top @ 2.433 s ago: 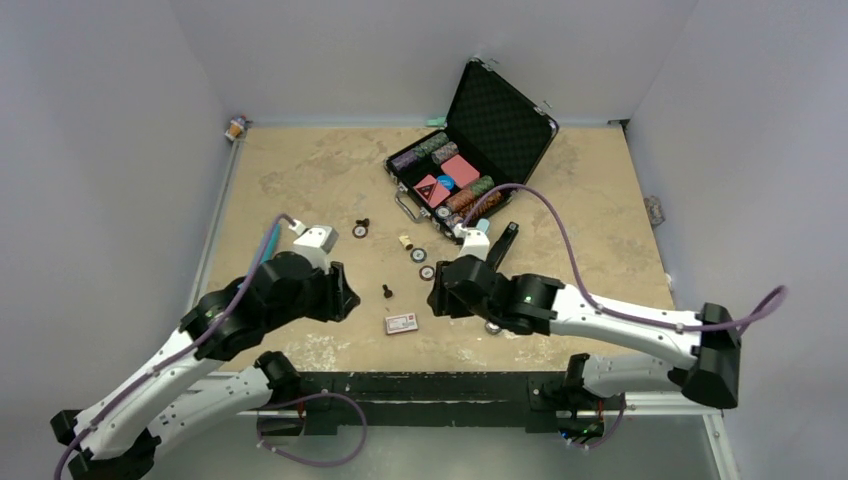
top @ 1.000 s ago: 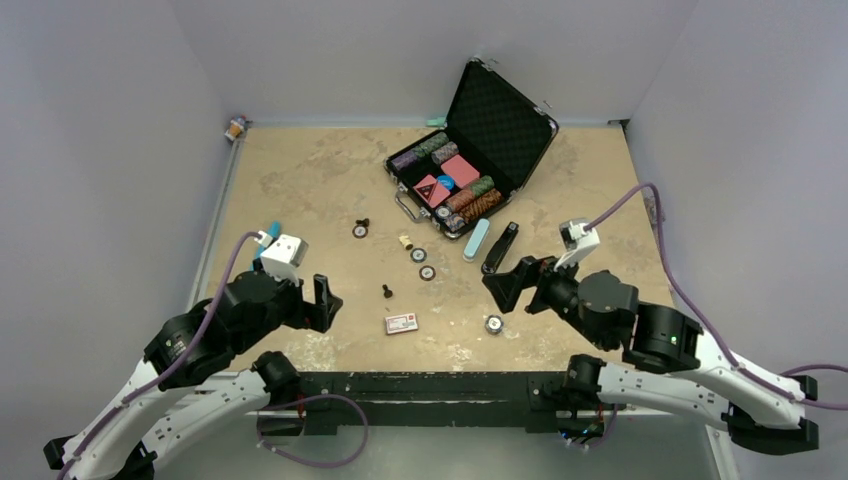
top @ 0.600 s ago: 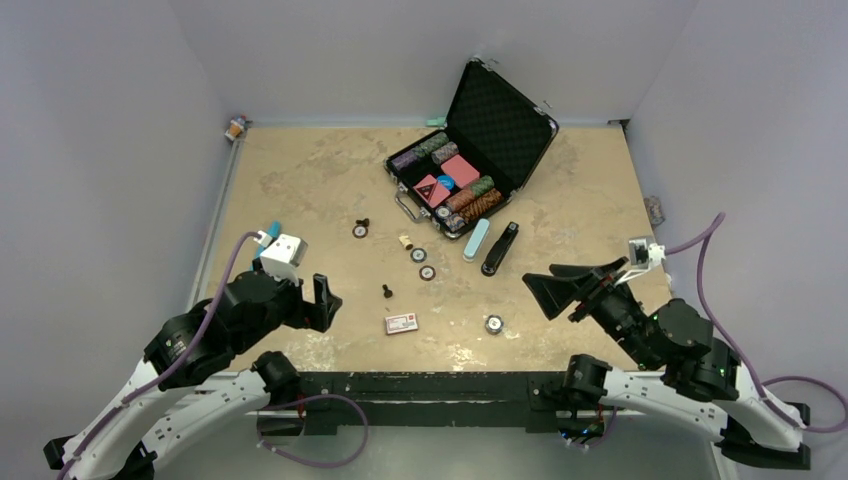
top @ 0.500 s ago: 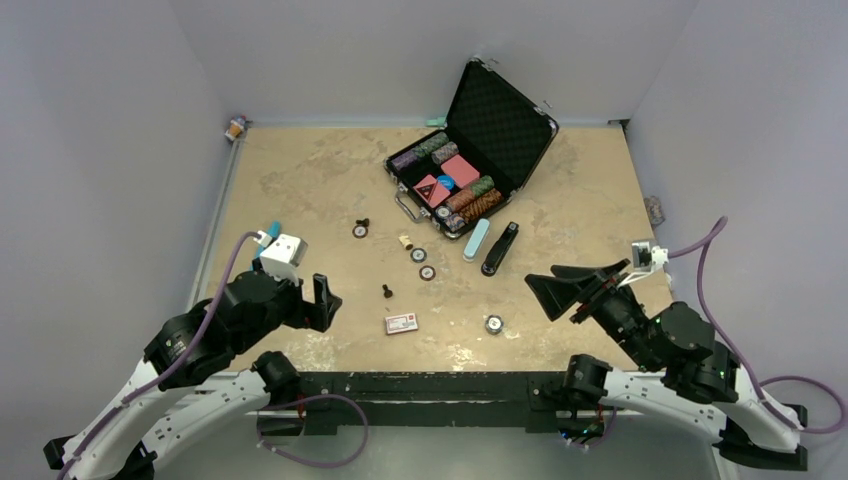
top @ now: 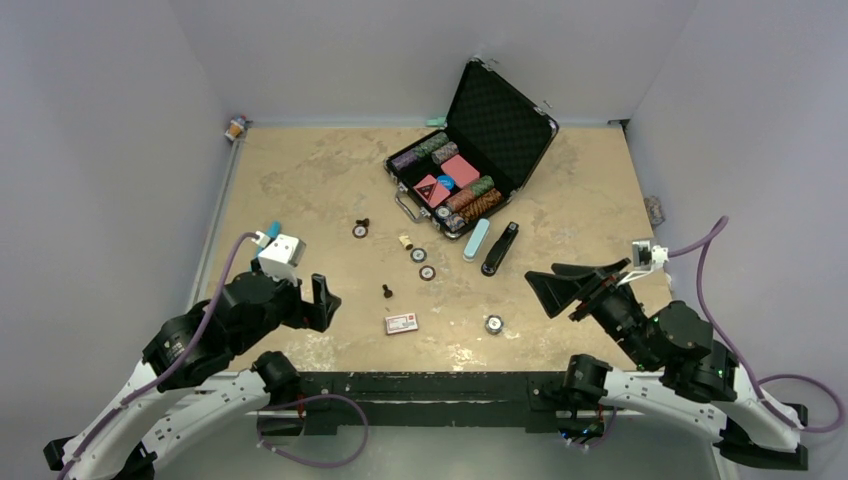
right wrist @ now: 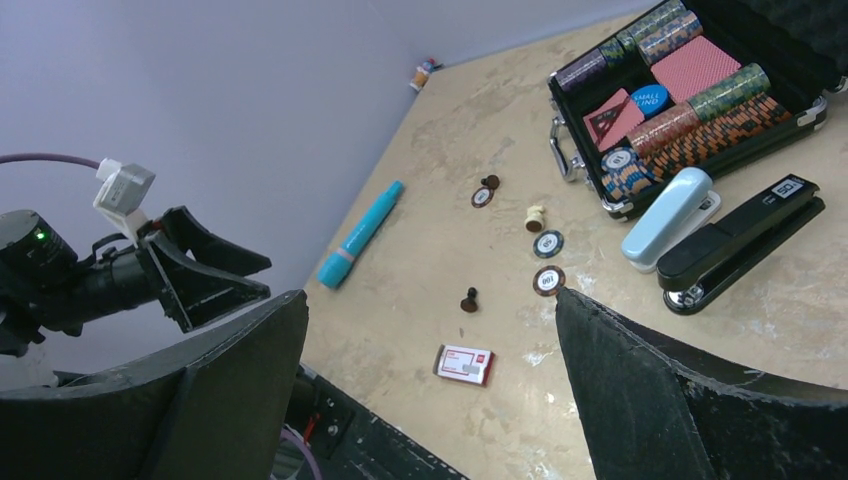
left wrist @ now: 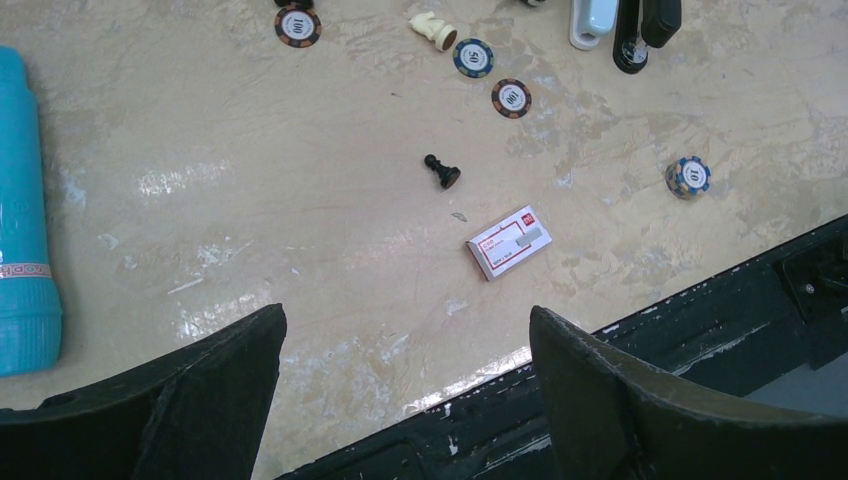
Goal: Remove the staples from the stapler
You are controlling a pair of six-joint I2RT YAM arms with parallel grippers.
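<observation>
A black stapler (top: 500, 248) lies closed on the table beside a light blue stapler (top: 477, 239), just in front of the open case. Both show in the right wrist view, black (right wrist: 740, 243) and blue (right wrist: 668, 218). No staples are clearly visible. A tiny grey sliver (left wrist: 458, 215) lies near the red-and-white box (top: 402, 323), too small to identify. My left gripper (top: 322, 298) is open and empty over the near left of the table. My right gripper (top: 552, 282) is open and empty, raised at the near right, apart from the staplers.
An open black case (top: 470, 150) of poker chips stands at the back. Loose chips (top: 493, 323), a black pawn (top: 386, 292) and a cream piece (top: 405, 241) are scattered mid-table. A teal tube (left wrist: 25, 200) lies at the left. The table's front edge (left wrist: 620, 320) is close below my left gripper.
My right arm has pulled away from the staplers to the near right and risen. My left arm drew back to the left. Neither has moved in the last half second.
</observation>
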